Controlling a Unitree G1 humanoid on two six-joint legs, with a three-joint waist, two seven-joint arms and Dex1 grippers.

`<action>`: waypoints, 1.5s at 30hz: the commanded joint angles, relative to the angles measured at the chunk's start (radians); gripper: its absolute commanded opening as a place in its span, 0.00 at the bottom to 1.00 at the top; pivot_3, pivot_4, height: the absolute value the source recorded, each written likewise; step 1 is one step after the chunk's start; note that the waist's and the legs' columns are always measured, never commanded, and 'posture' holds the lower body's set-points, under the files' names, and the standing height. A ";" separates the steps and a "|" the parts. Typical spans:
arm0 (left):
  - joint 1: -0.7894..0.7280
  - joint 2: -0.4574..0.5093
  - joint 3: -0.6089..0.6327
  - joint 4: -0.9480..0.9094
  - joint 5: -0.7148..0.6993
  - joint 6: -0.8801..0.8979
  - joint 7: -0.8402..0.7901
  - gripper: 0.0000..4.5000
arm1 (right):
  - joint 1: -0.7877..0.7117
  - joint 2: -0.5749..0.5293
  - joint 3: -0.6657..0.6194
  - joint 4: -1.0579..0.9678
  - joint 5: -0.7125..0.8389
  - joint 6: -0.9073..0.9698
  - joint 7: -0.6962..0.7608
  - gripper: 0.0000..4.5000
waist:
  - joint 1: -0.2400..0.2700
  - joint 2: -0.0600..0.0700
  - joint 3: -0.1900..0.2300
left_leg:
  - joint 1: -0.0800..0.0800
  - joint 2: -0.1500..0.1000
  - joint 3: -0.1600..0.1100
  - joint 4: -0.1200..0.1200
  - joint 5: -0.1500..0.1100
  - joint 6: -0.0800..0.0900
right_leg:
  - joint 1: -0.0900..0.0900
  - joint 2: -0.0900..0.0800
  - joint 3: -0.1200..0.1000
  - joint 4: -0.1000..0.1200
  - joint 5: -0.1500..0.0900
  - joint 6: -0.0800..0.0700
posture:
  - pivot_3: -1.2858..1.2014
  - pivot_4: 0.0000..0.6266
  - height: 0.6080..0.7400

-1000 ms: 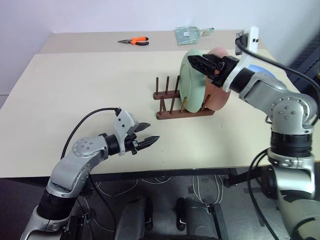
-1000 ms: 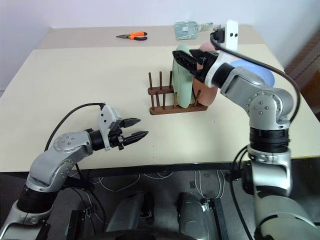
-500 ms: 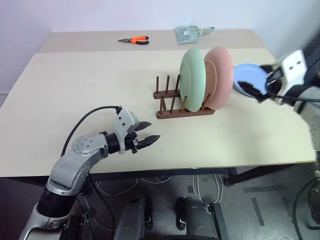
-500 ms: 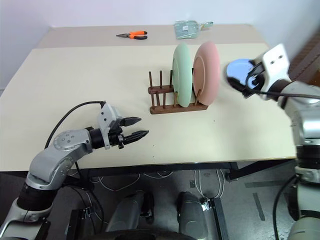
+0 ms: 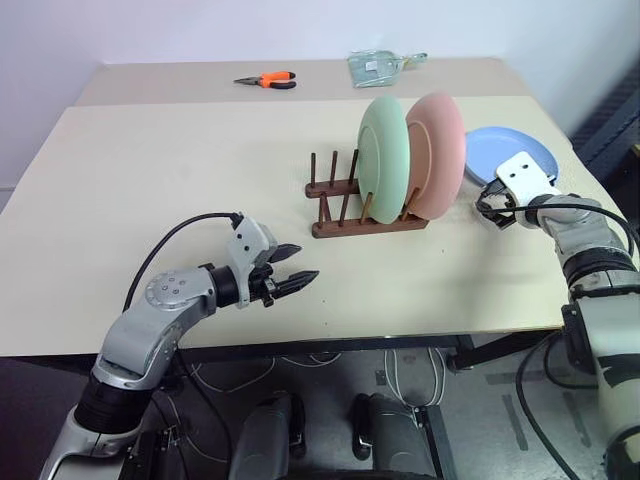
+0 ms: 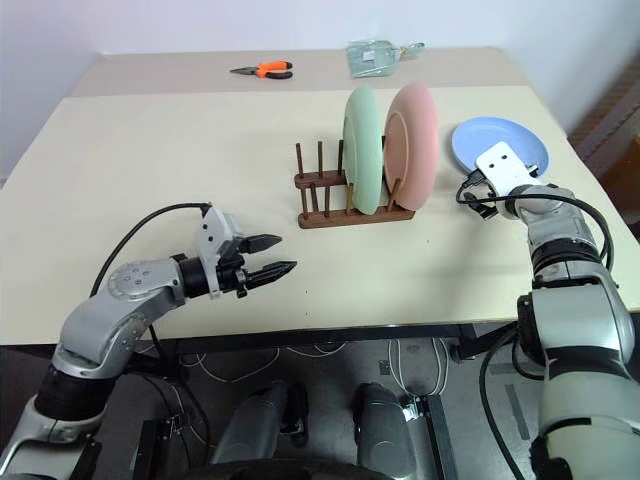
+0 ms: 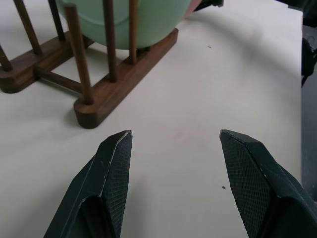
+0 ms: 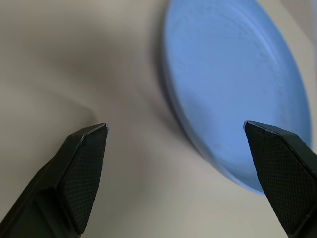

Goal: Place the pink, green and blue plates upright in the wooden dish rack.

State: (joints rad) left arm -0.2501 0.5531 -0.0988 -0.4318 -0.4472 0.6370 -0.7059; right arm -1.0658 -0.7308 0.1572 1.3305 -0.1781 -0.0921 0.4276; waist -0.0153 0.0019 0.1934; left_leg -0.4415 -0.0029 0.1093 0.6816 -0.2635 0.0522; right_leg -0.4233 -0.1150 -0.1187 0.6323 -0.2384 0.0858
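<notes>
One blue plate (image 8: 233, 84) just beyond right gripper (image 8: 181, 131)

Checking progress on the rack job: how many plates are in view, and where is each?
3. The green plate and the pink plate stand upright side by side in the wooden dish rack. The blue plate lies flat on the table, to the rack's right.

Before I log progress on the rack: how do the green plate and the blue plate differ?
The green plate stands upright in the rack; the blue plate lies flat on the table. The green plate sits beside the pink plate; the blue plate lies alone, near the open right gripper. Both look round and alike in size.
</notes>
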 commanded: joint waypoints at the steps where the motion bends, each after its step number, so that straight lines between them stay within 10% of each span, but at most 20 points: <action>1: 0.013 0.007 0.027 -0.054 -0.013 0.005 0.011 0.64 | -0.037 -0.005 -0.018 0.018 -0.032 0.002 -0.035 0.72 | -0.001 0.000 0.000 | 0.000 0.000 0.000 0.000 0.000 0.000 | 0.000 0.000 0.000 0.000 0.000 0.000 | 0.52 0.24 1.00; 7: 0.028 0.008 0.035 -0.074 -0.019 0.018 0.024 0.64 | -0.034 -0.002 -0.054 0.019 -0.035 -0.019 -0.023 0.05 | -0.001 0.000 0.000 | 0.000 0.000 0.000 0.000 0.000 -0.001 | 0.000 0.000 0.001 0.000 0.000 0.000 | 0.52 0.24 1.00; 21: 0.003 0.008 0.015 -0.056 -0.024 0.027 0.000 0.64 | 0.130 -0.051 -0.228 -0.160 0.122 -0.092 0.097 0.02 | 0.004 0.000 0.000 | 0.001 0.000 -0.001 0.000 0.000 -0.001 | 0.003 0.001 0.000 -0.001 0.000 0.000 | 0.52 0.24 1.00; 24: -0.015 0.006 0.002 -0.038 -0.023 0.025 -0.016 0.64 | 0.231 -0.045 -0.258 -0.280 0.172 -0.062 0.169 0.20 | 0.003 0.000 0.000 | 0.002 0.000 -0.001 0.000 0.000 -0.001 | 0.004 0.001 0.000 -0.001 0.000 0.000 | 0.52 0.24 1.00; 31: -0.044 0.002 -0.007 -0.006 -0.015 0.015 -0.032 0.64 | 0.348 -0.044 -0.283 -0.448 0.199 0.017 0.169 0.99 | -0.001 0.001 -0.001 | 0.004 0.000 -0.001 0.000 0.000 -0.001 | 0.004 0.001 0.001 0.000 0.000 0.000 | 0.52 0.24 1.00; 45: -0.019 -0.001 -0.003 -0.015 0.004 -0.003 -0.025 0.64 | 0.272 -0.018 -0.256 -0.354 0.151 -0.014 0.091 1.00 | 0.001 0.001 -0.001 | 0.005 0.000 -0.001 0.001 0.000 -0.001 | 0.005 0.001 0.001 0.000 0.000 0.000 | 0.52 0.24 1.00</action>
State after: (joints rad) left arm -0.2768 0.5520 -0.1056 -0.4272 -0.4447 0.6589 -0.7271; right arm -0.7634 -0.7467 -0.0979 0.9658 -0.0193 -0.0785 0.5416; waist -0.0143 0.0027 0.1928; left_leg -0.4369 -0.0029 0.1082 0.6822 -0.2631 0.0517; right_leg -0.4180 -0.1140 -0.1180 0.6326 -0.2383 0.0858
